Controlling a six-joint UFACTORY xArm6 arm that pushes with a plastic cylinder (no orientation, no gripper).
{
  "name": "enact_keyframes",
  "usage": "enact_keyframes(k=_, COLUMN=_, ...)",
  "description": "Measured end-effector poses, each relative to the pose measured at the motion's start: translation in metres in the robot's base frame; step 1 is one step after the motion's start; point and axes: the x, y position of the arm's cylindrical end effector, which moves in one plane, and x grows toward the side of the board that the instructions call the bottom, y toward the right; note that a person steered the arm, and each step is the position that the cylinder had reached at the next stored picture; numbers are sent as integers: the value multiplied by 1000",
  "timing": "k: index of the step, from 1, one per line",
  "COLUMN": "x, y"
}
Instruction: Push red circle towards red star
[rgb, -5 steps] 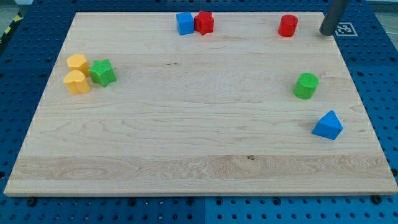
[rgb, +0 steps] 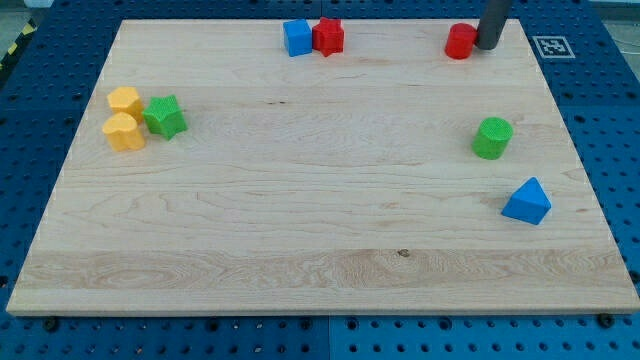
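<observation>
The red circle (rgb: 461, 41) stands near the view's top right on the wooden board. The red star (rgb: 328, 36) sits at the view's top centre, touching a blue block (rgb: 297, 38) on its left. My tip (rgb: 487, 46) is at the red circle's right side, touching or almost touching it. The star lies well to the left of the circle.
A green circle (rgb: 492, 137) and a blue triangle (rgb: 527, 202) sit at the view's right. Two yellow blocks (rgb: 125, 118) and a green star (rgb: 165, 116) cluster at the view's left. The board's top edge (rgb: 400, 20) runs just above the red blocks.
My tip has moved left from the board's top right corner to the red circle's right side. The red circle has barely shifted, if at all.
</observation>
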Motion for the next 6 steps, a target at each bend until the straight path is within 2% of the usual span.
enact_keyframes(k=4, x=0, y=-49)
enact_keyframes(k=6, x=0, y=-38)
